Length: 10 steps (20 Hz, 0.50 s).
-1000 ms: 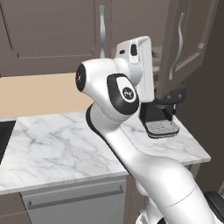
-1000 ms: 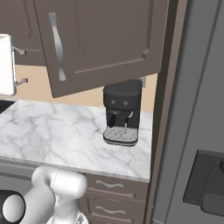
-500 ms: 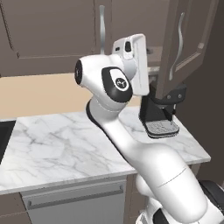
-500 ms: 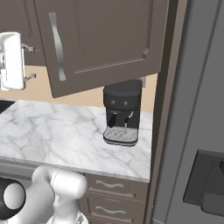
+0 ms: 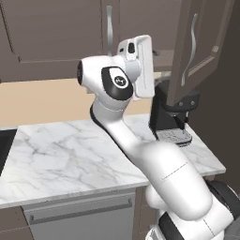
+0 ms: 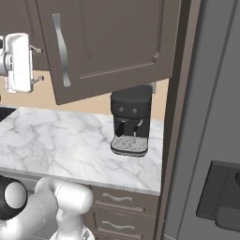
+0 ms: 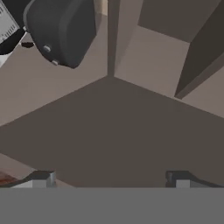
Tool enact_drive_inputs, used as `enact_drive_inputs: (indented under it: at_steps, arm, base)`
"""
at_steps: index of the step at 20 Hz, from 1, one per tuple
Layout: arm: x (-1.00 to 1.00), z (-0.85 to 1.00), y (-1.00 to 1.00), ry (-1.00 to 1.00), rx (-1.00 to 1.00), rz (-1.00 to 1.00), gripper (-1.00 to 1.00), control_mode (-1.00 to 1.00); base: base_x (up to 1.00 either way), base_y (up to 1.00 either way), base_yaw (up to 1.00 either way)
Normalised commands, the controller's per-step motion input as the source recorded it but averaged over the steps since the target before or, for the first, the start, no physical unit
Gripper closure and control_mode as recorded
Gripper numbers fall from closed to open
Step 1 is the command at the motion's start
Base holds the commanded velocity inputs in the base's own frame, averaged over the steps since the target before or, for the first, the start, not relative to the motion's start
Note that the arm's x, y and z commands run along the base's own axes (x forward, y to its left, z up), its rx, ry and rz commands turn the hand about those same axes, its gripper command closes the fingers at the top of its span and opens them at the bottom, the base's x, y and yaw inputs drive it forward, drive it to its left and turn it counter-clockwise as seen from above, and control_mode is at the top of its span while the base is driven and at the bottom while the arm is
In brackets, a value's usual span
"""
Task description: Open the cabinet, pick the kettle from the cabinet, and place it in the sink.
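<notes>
Hand (image 7: 109,177) raised high beside the cabinet (image 6: 108,42), its two fingertips (image 7: 41,177) standing well apart with nothing between them. In the hand view it looks at the open door's dark brown inner face and edges, with the black coffee machine (image 7: 61,30) off to one side.

From the left base view the hand's white body (image 5: 140,65) sits just left of the open cabinet door (image 5: 197,47), above the coffee machine. That door hangs swung out over the machine, its curved silver handle (image 5: 190,51) facing the room, so I judge the opening step at least partly done and the reach for the kettle as the step in hand.

Next, I think, the hand has to climb past the cabinet's bottom edge and turn inward toward the shelf without catching the door.

Below the cabinet, the marble counter (image 6: 56,140) carries the coffee machine. I cannot make out the kettle: the cabinet's interior is hidden by the door and the arm, so its place inside is unknown. A dark corner left of the counter (image 5: 5,147) may be the sink, but it is cut off.
</notes>
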Motion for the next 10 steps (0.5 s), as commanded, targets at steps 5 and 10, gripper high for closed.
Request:
enact_drive_inputs:
  at_steps: [5, 10]
  arm:
    - [0.18, -0.05, 0.0, 0.0, 0.0, -0.08, -1.0, -1.0]
    - [0.17, -0.04, -0.1, 0.0, 0.0, -0.07, -1.0, -1.0]
  base:
    - [0.0, 0.0, 0.0]
    - [0.0, 0.0, 0.0]
